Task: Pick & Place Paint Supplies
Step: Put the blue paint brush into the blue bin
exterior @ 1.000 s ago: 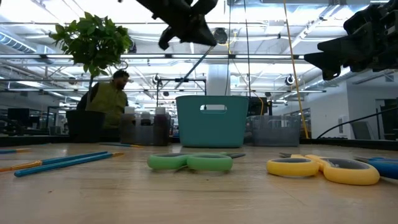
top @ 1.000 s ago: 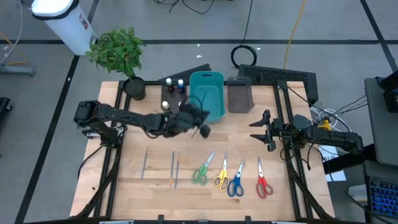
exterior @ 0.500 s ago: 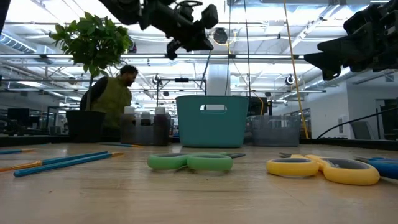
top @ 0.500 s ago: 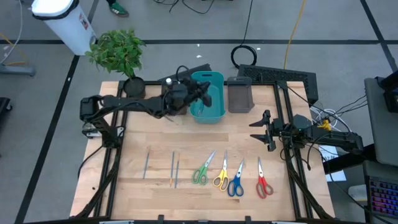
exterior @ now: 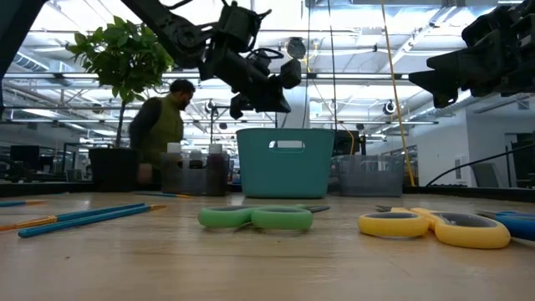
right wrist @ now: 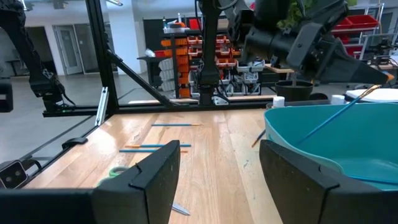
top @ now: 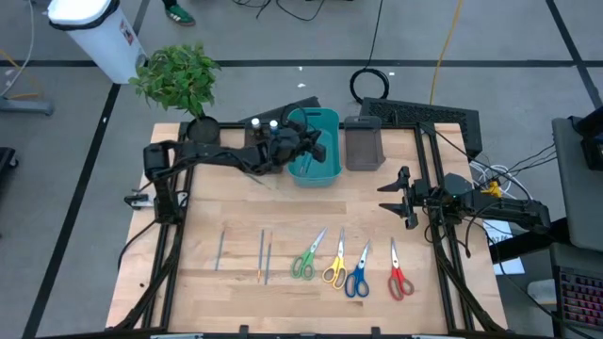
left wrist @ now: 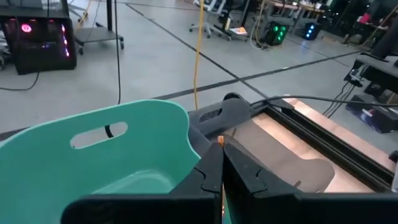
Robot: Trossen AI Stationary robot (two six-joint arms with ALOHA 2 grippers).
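Hovering over the teal bin (top: 325, 141), the left claw (top: 316, 149) is pinched shut on a thin brush (right wrist: 336, 118), its tip hidden inside. Brushes (top: 262, 254) and scissors (top: 350, 268) lie on the surface (top: 283, 202). Right claw (top: 388, 198) gapes empty.

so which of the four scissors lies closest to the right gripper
The red-handled scissors, last in the row on the right arm's side, nearer the right gripper than the blue, yellow or green pairs.
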